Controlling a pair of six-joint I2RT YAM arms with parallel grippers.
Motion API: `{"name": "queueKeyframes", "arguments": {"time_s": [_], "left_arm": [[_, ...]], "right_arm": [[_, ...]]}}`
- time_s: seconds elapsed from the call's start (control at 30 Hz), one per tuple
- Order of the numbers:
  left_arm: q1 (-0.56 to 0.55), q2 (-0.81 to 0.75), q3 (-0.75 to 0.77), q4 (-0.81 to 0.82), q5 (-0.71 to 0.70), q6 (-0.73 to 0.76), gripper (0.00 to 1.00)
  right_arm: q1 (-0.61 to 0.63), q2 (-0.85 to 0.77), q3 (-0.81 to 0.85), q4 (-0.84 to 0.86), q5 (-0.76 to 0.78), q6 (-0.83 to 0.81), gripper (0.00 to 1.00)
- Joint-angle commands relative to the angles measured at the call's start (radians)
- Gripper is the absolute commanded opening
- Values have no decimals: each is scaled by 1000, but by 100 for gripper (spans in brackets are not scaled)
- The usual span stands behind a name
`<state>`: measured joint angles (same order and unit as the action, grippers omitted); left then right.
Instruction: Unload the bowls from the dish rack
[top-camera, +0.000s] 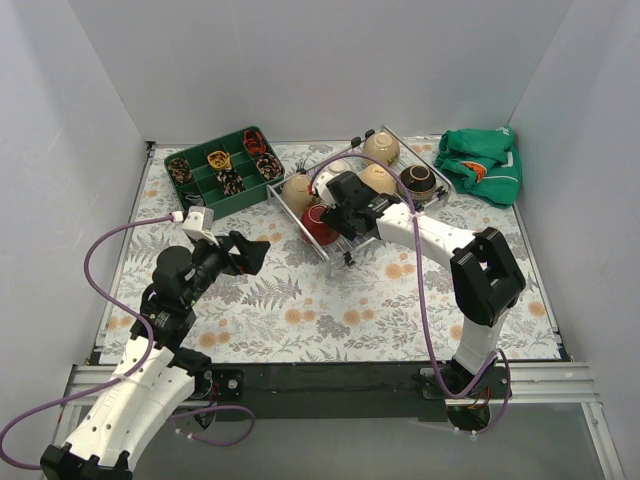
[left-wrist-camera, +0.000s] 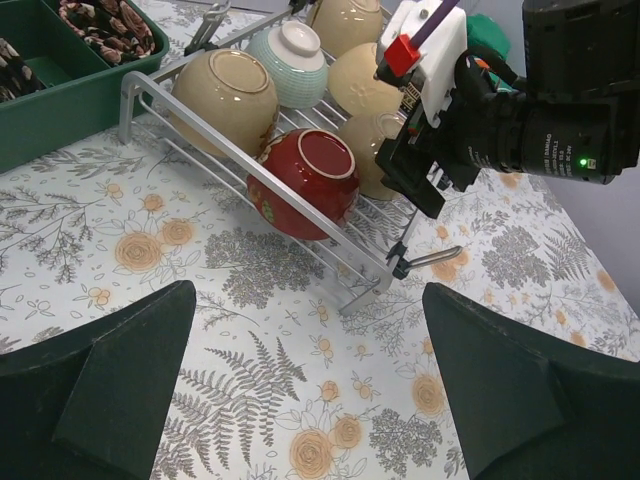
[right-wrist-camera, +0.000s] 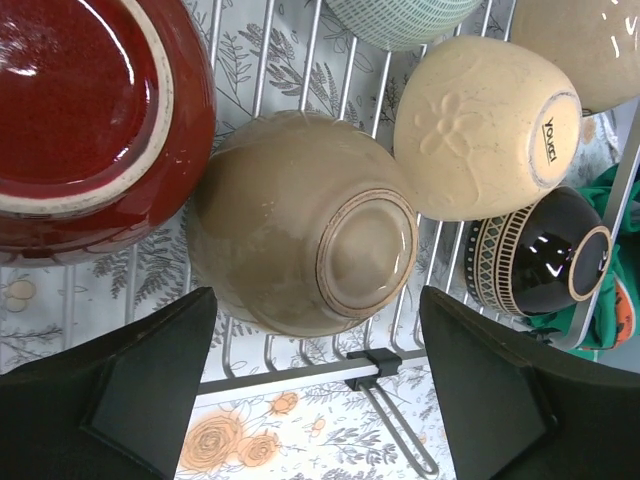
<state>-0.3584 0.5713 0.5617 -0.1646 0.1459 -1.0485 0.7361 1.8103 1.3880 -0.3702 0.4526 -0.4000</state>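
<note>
Bowls (top-camera: 381, 147) crowd the wire dish rack (right-wrist-camera: 290, 373), feet showing. Right gripper (right-wrist-camera: 315, 300) hangs directly over a tan bowl (right-wrist-camera: 300, 250) at the centre of its wrist view, jaws spread wide, nothing held. Red bowl (right-wrist-camera: 80, 110) sits close at upper left, so a straight descent, closing across the tan bowl's widest part, looks wisest. Left gripper (left-wrist-camera: 310, 300) gapes empty above the floral tablecloth (left-wrist-camera: 250, 400), lower frame.

a glossy tan ceramic bowl (right-wrist-camera: 300, 250) lies foot-up at mid-frame on the silver wire dish rack (right-wrist-camera: 290, 372), between a red glazed bowl (right-wrist-camera: 90, 120) at upper left and a beige flower-embossed bowl (right-wrist-camera: 480, 130) at upper right. a dark brown patterned bowl (right-wrist-camera: 530, 255) sits at the right edge. the right gripper (right-wrist-camera: 315, 300) is spread wide, its black fingers (right-wrist-camera: 130, 390) in the lower corners.
</note>
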Motion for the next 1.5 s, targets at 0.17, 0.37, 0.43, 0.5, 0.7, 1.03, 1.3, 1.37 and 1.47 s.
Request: {"name": "queueKeyframes", "arguments": {"time_s": [0.17, 0.37, 0.43, 0.5, 0.7, 1.03, 1.3, 1.37, 1.47], "left_arm": [[-5, -11, -11, -10, -28, 16, 98], [-5, -22, -13, -16, -32, 13, 98], [-5, -22, -13, -16, -34, 12, 98], [-5, -25, -13, -16, -35, 12, 98], [-5, -27, -11, -19, -35, 12, 98], [-4, -27, -11, -23, -34, 12, 98], [-4, -27, -11, -24, -34, 11, 98], [-5, -27, -11, -26, -34, 10, 98], [-5, -24, -13, -27, -31, 10, 98]], "right_arm": [[-30, 30, -40, 123, 126, -73, 91], [-57, 18, -27, 125, 169, -19, 89], [-46, -6, -38, 125, 127, -20, 89], [-29, -23, -47, 125, 107, -28, 89], [9, -19, -70, 135, 115, -80, 91], [17, 35, -44, 175, 104, -166, 98], [20, 70, -90, 241, 75, -252, 98], [20, 73, -115, 260, 77, -270, 99], [19, 95, -144, 298, 92, -298, 99]]}}
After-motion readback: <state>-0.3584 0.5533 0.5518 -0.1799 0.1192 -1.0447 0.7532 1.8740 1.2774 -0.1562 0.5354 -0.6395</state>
